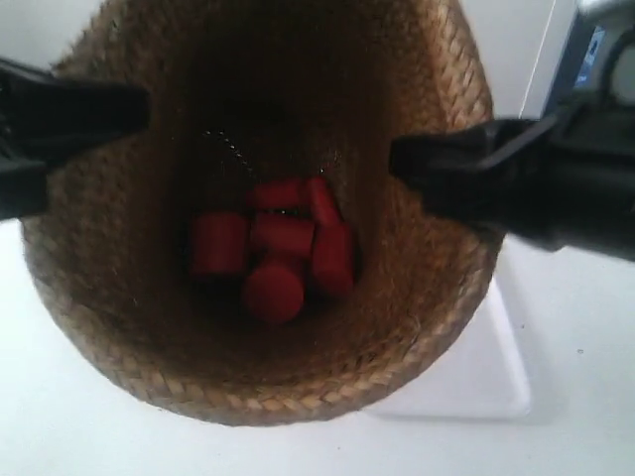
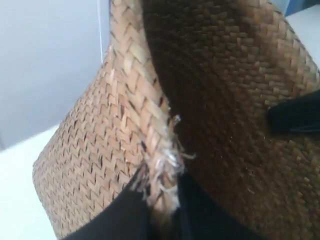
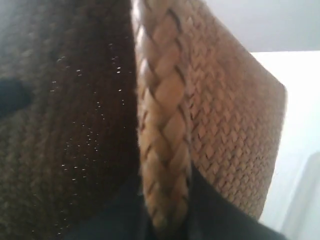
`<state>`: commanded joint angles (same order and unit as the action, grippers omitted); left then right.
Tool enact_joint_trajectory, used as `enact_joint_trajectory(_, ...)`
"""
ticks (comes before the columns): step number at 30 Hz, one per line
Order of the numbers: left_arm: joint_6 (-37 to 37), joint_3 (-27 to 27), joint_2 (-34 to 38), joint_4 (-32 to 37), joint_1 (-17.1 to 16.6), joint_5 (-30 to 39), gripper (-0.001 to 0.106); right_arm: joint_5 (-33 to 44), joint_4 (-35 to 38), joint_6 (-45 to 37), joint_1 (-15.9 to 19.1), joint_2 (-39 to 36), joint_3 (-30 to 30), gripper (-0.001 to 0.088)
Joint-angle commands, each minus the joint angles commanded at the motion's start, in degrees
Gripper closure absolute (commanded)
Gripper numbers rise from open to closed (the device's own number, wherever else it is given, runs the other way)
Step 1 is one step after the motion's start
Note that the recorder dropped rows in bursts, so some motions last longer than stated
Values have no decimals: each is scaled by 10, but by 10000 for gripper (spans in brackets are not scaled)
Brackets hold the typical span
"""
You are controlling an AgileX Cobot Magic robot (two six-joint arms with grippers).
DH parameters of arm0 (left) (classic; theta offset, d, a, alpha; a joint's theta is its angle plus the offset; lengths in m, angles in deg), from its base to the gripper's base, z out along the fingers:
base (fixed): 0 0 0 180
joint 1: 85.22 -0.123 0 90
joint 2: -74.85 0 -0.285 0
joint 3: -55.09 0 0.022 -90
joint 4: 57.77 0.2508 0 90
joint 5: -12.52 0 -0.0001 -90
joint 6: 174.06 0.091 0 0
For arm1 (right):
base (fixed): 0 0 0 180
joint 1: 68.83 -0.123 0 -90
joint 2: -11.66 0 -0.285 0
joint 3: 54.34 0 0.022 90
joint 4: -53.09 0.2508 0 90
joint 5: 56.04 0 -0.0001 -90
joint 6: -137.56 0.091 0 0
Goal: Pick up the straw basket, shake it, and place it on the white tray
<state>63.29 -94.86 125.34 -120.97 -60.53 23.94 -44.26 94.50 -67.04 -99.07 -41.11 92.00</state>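
The straw basket (image 1: 417,327) fills the exterior view, held up and tipped toward the camera, with several red cylinders (image 1: 278,248) lying in its bottom. The arm at the exterior view's left and the arm at its right each clamp one side of the rim. In the left wrist view my left gripper (image 2: 162,212) is shut on the frayed braided rim (image 2: 145,110), one finger inside the basket and one outside. My right gripper (image 3: 167,220) is likewise shut on the braided rim (image 3: 162,100). A corner of the white tray (image 1: 486,382) shows under the basket.
A white tabletop (image 1: 79,426) lies beneath. A grey device with a blue label (image 1: 590,50) stands at the exterior view's upper right, behind the arm there. A pale wall (image 2: 45,60) is behind the basket.
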Motion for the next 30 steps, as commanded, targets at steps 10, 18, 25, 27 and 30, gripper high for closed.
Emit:
enact_joint_trajectory(10, 30, -1, 4, -16, 0, -7, 1053, -13, -1, 3, 0, -20, 19, 868)
enact_joint_trajectory(18, 31, -6, 24, -39, 0, -3, 1053, -34, -22, 23, -6, -41, 5, 868)
enact_joint_trajectory(25, 24, 23, 64, -38, 0, 2, 1053, -118, -25, 14, -1, -74, -60, 868)
enact_joint_trajectory(27, 25, 6, 56, -56, 0, 5, 1053, -83, -19, 37, 1, -66, -34, 868)
enact_joint_trajectory(30, 31, -31, 25, -42, 0, 25, 1053, -14, -23, 38, -7, -9, 12, 868)
